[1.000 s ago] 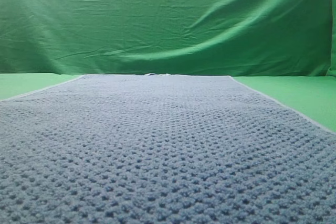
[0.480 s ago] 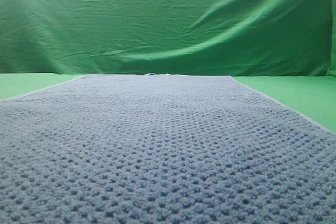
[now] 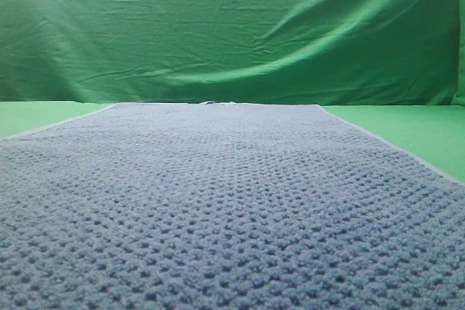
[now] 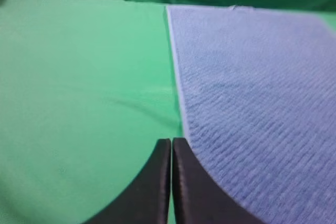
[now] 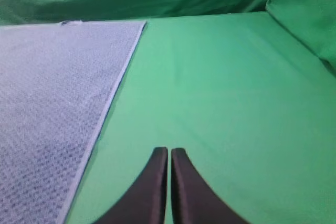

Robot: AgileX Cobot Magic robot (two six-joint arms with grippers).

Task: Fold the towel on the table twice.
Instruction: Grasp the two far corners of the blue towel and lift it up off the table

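The blue-grey waffle-knit towel (image 3: pixel 225 194) lies spread flat on the green table (image 3: pixel 414 132), filling most of the exterior high view; neither gripper shows there. In the left wrist view my left gripper (image 4: pixel 171 142) is shut and empty, hovering over the towel's (image 4: pixel 257 93) pale left edge, with bare table (image 4: pixel 79 87) to its left. In the right wrist view my right gripper (image 5: pixel 169 151) is shut with nothing in it, above bare table (image 5: pixel 220 87) a little to the right of the towel's (image 5: pixel 52 87) right edge.
A wrinkled green backdrop cloth (image 3: pixel 232 27) hangs behind the table. More green fabric (image 5: pixel 304 14) rises at the table's far right in the right wrist view.
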